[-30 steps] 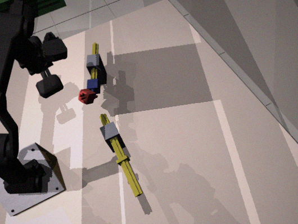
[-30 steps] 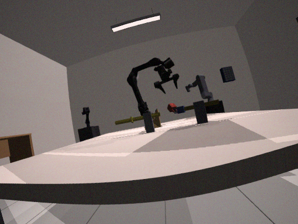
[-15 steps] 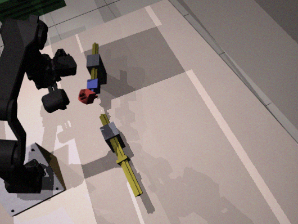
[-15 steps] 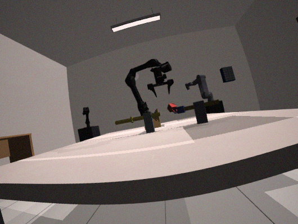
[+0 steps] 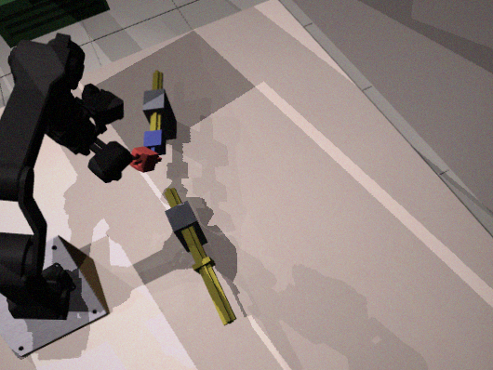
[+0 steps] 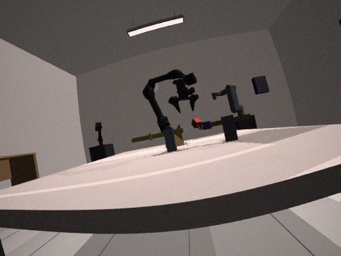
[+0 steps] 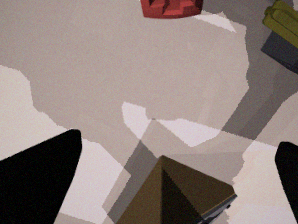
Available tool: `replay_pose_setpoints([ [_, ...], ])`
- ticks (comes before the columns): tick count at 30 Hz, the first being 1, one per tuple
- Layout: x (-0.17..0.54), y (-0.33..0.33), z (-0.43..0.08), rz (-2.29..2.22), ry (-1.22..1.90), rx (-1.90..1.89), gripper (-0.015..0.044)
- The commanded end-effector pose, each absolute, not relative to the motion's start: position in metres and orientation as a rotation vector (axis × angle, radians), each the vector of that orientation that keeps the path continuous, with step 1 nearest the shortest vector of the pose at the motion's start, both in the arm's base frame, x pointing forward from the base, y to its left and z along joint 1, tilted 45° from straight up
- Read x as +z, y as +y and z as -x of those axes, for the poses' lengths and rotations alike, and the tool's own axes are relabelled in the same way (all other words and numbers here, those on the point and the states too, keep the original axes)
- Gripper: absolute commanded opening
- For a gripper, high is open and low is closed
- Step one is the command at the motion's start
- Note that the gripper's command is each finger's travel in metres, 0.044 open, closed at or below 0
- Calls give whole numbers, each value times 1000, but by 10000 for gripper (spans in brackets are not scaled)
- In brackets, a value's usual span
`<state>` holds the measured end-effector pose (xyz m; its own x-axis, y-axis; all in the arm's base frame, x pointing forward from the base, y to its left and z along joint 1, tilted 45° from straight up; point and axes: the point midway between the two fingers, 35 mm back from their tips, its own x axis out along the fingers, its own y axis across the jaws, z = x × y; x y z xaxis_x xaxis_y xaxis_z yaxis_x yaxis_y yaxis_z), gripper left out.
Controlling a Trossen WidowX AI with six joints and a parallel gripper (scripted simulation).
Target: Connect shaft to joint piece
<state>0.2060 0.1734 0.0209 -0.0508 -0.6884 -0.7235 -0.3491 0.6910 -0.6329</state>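
The red joint piece (image 5: 145, 159) (image 6: 196, 122) (image 7: 172, 7) is hinged to the blue part (image 5: 153, 138) (image 6: 206, 125) on the first yellow shaft (image 5: 157, 79), which passes through the first grey block (image 5: 153, 99) (image 6: 229, 128). In the top view its dark opening faces left, not along the second shaft. The second yellow shaft (image 5: 216, 288) (image 6: 141, 139) (image 7: 282, 20) runs through the second grey block (image 5: 181, 216) (image 6: 170, 139) (image 7: 280, 49); a gap separates its short end from the red piece. My gripper (image 6: 186, 110) (image 7: 181, 145) is open and empty, pointing down above the red piece's height, touching nothing.
The arm's base plate (image 5: 90, 325) lies left of the second shaft, and its brown side (image 7: 150, 195) shows in the wrist view. The second shaft has a collar (image 5: 204, 264) outside its block. A green slatted thing (image 5: 46, 20) is beyond the table's far edge.
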Motion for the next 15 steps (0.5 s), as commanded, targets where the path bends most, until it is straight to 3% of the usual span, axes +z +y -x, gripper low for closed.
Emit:
replay_pose_setpoints([
  [1, 18, 169, -206, 937, 1687, -253, 440],
  [15, -4, 151, -207, 941, 1688, -249, 440],
])
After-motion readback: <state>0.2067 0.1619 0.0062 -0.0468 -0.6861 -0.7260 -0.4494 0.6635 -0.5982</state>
